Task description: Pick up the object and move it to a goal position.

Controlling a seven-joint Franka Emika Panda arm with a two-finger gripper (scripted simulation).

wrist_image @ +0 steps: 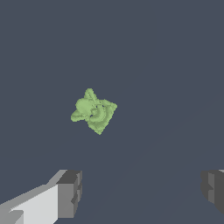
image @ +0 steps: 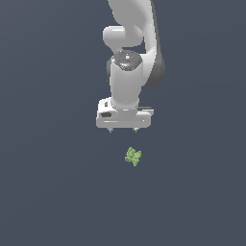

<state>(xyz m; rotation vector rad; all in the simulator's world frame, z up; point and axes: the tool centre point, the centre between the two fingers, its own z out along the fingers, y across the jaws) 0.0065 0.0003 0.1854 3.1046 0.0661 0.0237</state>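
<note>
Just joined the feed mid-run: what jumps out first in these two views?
The white gripper hangs open in the middle of the exterior view, holding nothing. Just below it in that view, slightly toward the exterior view's right, lies the tiny light-green lumpy object, alone on the plain dark surface. In the wrist view the object lies beyond the two spread fingertips.

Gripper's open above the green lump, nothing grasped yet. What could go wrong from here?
1. Misalignment: in the exterior view the light-green object sits apart from the gripper, toward the exterior view's right of its midline. A straight descent may land a finger on it.
2. Slip: the object is tiny, lumpy and jagged-edged, so the flat fingertips may catch only a protrusion and squeeze it out.
</note>
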